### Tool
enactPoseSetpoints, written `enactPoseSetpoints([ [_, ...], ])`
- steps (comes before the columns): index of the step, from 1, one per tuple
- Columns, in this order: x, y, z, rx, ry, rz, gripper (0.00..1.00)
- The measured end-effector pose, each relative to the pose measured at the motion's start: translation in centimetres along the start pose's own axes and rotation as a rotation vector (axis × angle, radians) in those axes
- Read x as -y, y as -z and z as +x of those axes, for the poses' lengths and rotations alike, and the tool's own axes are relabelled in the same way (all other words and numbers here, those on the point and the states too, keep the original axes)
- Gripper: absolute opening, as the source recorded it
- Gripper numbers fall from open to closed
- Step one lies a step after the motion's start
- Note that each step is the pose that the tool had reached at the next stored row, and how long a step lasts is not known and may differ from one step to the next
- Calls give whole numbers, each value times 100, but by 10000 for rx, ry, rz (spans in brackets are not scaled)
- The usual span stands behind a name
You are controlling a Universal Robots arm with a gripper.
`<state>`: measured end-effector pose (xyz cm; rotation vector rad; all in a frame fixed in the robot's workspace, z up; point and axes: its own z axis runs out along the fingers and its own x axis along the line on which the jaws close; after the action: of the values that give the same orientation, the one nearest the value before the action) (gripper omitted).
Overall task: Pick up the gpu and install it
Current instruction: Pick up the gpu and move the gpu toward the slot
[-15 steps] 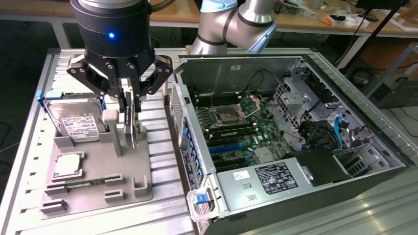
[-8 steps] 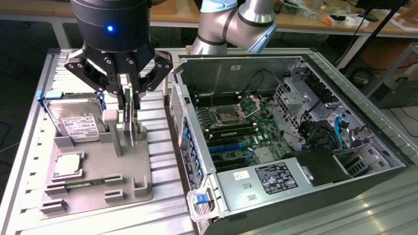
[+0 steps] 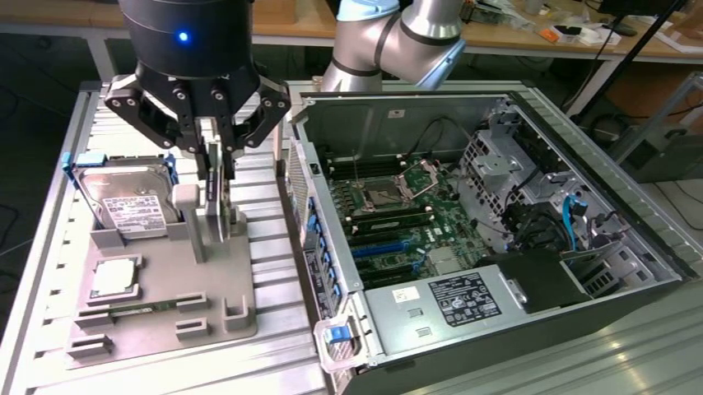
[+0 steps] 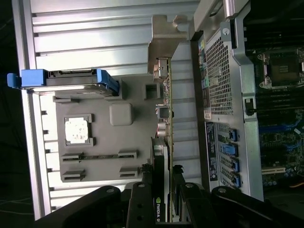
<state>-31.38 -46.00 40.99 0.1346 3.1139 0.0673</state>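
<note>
Black pincer clamped partway shut on the thin, dark, silver-bracketed gpu card standing in a grey plastic holder tray, the pick-up step in hand.

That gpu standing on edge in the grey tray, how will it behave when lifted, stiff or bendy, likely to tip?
The gpu is a thin board with a metal bracket at one end, so it probably stays stiff. Standing on its narrow edge in the tray, it would likely tip if nudged sideways. Its exposed components look fragile.
</note>
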Motion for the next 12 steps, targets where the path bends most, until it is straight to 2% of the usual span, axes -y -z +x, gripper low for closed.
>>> enactPoseSetpoints([
  [12,-4,93,-2,-42,-2,4,27],
])
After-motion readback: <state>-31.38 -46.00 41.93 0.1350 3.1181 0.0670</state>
